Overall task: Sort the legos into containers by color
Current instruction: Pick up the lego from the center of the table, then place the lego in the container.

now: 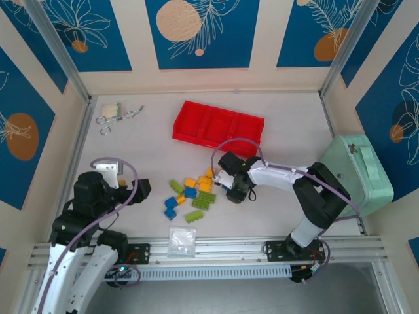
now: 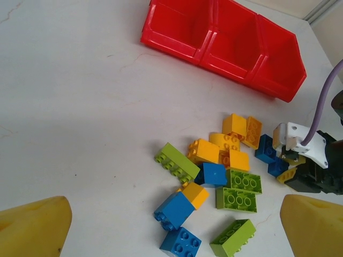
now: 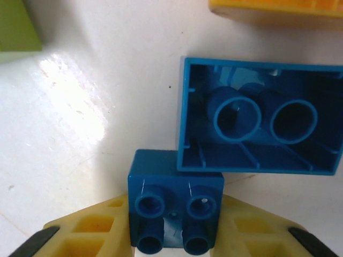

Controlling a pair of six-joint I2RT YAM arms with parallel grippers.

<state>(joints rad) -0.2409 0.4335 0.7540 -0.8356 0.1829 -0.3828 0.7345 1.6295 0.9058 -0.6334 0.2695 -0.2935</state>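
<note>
The right claw (image 1: 227,188) is closed on 1 small blue brick (image 3: 176,206), probably to carry it to the red tray (image 1: 190,133).

The left arm (image 1: 91,209) sits folded over its base at the table's near left corner, elbow up, its gripper (image 1: 139,191) held above the table and aimed toward the middle. Its yellow fingers (image 2: 37,227) stand wide apart with nothing between them. The right arm (image 1: 308,190) rises from the near edge, bends at the elbow and stretches left toward the table's middle. Its gripper (image 1: 228,185) points down at the table, yellow fingers (image 3: 91,230) closed against a small blue brick (image 3: 176,209).
</note>
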